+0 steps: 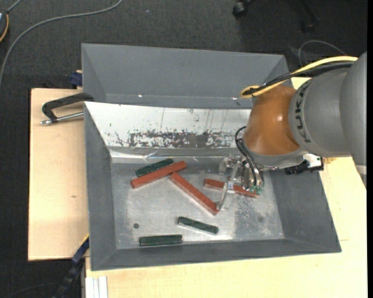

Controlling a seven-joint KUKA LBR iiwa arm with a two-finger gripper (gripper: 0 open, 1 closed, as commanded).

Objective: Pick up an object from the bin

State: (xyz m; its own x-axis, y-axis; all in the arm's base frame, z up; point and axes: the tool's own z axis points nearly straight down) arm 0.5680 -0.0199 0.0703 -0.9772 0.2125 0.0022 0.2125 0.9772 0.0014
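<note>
Gripper [228,195] sits low over the right-centre floor of the bin [175,75]. I can't tell how wide it is open, and nothing shows as held. The short red stick [214,183] and the end of the long red bar [192,193] lie just beside it, with the green sticks [198,225] farther out. Best bet is to centre on one bar, straddle its narrow width and avoid snagging both.

The floor [175,23] around me is dark and rough, like a carpet. A thin pale cord [70,18] lies on it at the far left and bends in a long curve. A black lump [240,8] sits at the far edge. I cannot tell what it is.
</note>
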